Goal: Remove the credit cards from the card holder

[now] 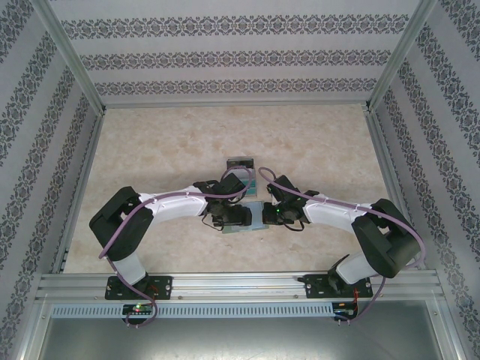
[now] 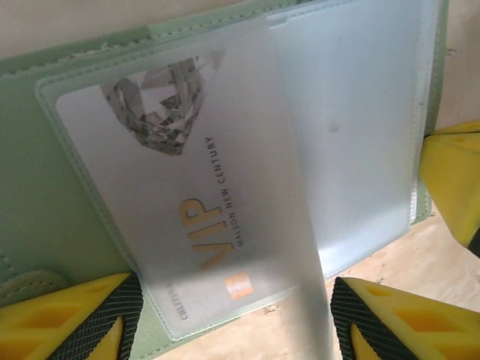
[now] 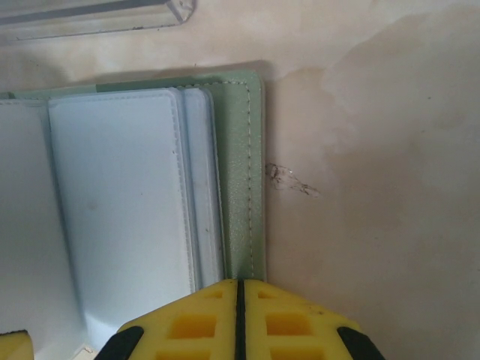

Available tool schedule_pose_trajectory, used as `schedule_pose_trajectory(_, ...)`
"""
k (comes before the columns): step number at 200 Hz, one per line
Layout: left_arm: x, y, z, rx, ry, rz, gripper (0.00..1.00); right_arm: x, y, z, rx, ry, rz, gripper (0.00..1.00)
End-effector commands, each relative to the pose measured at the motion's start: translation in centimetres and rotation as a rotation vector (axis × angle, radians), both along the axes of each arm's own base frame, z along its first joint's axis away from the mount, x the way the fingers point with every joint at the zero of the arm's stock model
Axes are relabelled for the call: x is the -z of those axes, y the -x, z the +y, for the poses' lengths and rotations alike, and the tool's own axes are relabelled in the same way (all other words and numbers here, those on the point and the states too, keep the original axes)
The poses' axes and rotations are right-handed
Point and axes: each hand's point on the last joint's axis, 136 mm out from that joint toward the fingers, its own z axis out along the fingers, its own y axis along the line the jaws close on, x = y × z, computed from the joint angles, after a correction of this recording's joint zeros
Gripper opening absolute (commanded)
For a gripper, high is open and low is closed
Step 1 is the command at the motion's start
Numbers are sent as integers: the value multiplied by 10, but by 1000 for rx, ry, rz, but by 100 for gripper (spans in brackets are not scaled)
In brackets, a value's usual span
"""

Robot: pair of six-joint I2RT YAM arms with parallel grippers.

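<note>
The grey-green card holder (image 1: 257, 219) lies open on the table between both arms. In the left wrist view a white credit card (image 2: 172, 202) printed with "VIP" and a diamond sits inside a frosted sleeve of the card holder (image 2: 45, 187). A loose sleeve flap (image 2: 307, 285) rises between the fingers. My left gripper (image 2: 236, 330) is open, and its yellow fingers straddle that sleeve's near end. My right gripper (image 3: 240, 289) is shut, its tips pressed on the holder's green right border (image 3: 244, 165). Empty pale blue sleeves (image 3: 120, 202) lie beside it.
A small stack of teal and dark cards (image 1: 241, 163) lies on the table just beyond the holder. A clear plastic edge (image 3: 97, 11) shows at the top of the right wrist view. Patterned walls and metal rails enclose the beige tabletop (image 1: 150, 150).
</note>
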Motion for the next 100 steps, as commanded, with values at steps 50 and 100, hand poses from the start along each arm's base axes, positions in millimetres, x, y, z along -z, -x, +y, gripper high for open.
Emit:
schedule_pose_trajectory(50, -35, -5, -22, 54, 87, -79, 85, 5, 4, 2, -5, 17, 13, 3)
schedule_pose_trajectory(100, -50, -5, -12, 40, 73, -117, 98, -11, -6, -10, 27, 23, -36, 13)
